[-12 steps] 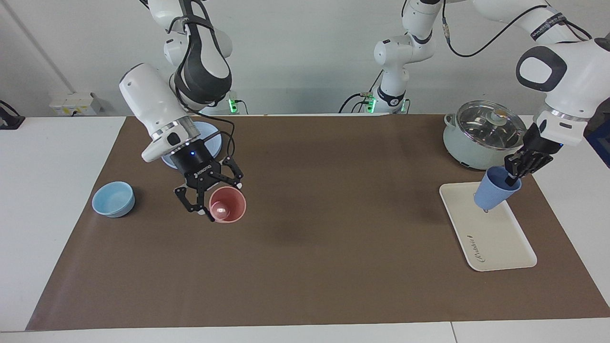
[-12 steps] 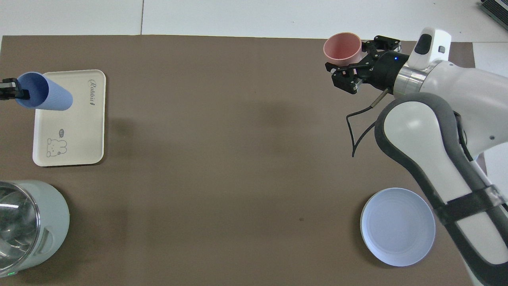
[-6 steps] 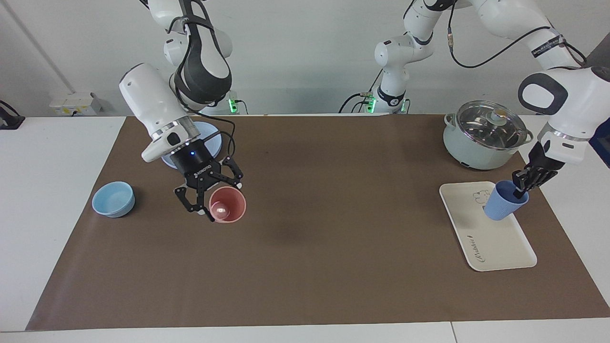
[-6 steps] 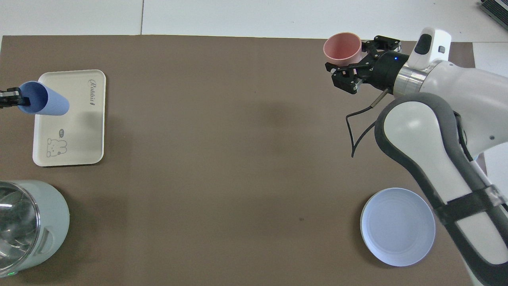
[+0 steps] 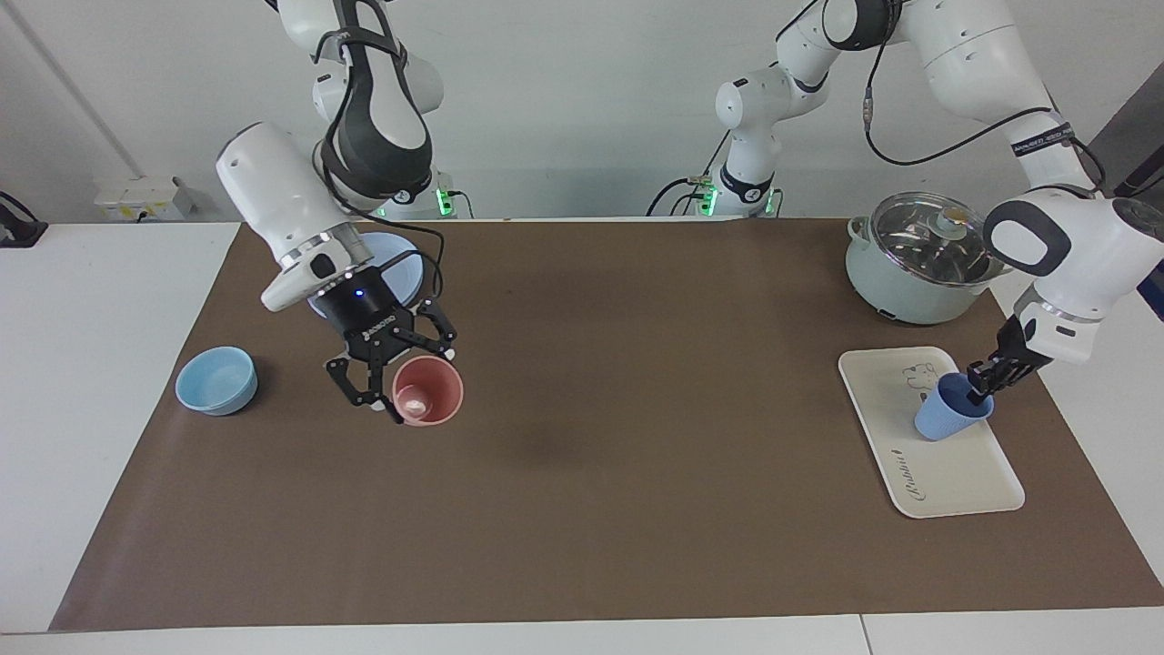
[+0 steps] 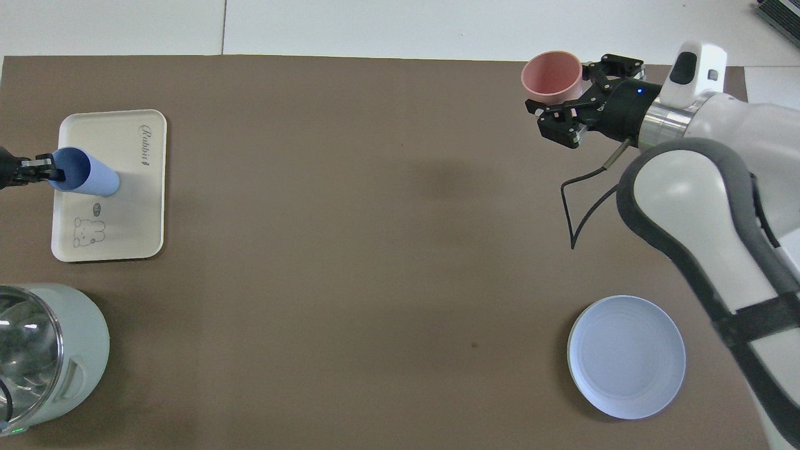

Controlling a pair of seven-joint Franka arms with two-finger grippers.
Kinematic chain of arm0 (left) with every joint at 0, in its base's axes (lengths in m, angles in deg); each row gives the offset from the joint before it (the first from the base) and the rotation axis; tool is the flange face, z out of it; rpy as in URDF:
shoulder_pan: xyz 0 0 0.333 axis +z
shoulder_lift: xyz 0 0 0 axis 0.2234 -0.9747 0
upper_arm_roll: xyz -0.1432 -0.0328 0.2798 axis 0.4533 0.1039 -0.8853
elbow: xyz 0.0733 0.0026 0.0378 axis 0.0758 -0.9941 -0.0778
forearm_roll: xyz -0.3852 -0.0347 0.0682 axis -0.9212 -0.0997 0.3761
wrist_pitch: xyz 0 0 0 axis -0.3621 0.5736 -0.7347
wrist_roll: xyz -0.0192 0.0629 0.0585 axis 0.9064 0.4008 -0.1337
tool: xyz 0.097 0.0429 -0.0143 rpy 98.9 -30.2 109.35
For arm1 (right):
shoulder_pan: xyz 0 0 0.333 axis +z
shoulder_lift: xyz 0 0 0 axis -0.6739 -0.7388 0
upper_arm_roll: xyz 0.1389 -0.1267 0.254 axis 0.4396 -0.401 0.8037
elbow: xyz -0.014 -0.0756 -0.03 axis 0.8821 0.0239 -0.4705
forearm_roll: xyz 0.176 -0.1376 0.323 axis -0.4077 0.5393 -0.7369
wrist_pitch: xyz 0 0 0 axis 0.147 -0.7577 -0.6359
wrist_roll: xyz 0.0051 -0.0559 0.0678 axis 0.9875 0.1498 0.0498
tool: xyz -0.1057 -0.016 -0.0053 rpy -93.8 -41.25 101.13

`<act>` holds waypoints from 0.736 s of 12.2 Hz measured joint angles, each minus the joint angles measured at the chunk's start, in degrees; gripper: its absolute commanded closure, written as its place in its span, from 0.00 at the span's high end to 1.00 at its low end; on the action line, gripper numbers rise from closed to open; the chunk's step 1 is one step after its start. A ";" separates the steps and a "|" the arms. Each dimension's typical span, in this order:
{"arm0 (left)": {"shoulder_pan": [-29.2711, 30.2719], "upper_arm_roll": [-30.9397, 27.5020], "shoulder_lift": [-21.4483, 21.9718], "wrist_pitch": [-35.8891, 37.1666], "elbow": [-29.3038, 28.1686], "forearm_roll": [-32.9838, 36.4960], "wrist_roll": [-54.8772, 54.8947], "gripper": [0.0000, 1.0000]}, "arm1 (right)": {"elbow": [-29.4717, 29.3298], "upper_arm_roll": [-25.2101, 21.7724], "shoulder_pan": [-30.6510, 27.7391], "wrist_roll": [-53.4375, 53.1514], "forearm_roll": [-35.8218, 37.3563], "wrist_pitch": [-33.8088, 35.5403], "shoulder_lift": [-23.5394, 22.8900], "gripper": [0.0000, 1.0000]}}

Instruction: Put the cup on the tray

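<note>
The periwinkle-blue cup stands upright on the cream tray, at the left arm's end of the table. My left gripper is shut on the cup's rim. In the overhead view the cup is over the tray near its middle, with the left gripper at its mouth. My right gripper holds a pink cup by its wall above the brown mat. It also shows in the overhead view with the pink cup.
A pale green pot with a glass lid stands beside the tray, nearer to the robots. A light-blue bowl and a round blue plate sit at the right arm's end. The brown mat covers the table.
My left gripper has lowered the blue cup from above the tray down onto it. My right gripper has shifted slightly with the pink cup.
</note>
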 measured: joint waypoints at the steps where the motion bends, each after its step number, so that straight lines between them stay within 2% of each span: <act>1: 0.00 0.05 -0.13 0.02 0.78 -0.61 -0.05 0.81 | 0.02 -0.01 -1.50 1.01 0.73 1.16 0.48 0.00; 2: 0.01 0.10 -0.15 0.45 1.77 -1.44 -0.05 1.00 | 0.10 -0.03 -2.66 2.10 1.10 1.88 0.79 0.00; 4: -0.02 0.31 -0.46 4.19 5.54 -1.90 -0.07 1.00 | 0.65 -0.01 -6.43 9.44 -2.97 5.17 0.65 0.00; 6: -1.21 1.00 -0.86 12.46 11.45 -1.59 -0.60 1.00 | 2.05 -0.08 -11.33 25.70 -18.44 10.22 -1.05 0.00; 7: -3.40 1.15 -1.01 17.11 15.03 0.03 -2.53 1.00 | 2.79 -0.10 -13.53 31.24 -24.25 12.64 -2.40 0.00; 9: -10.05 1.32 -1.15 24.99 21.09 4.64 -8.10 1.00 | 3.16 -0.11 -16.30 35.37 -31.31 16.16 -5.07 0.00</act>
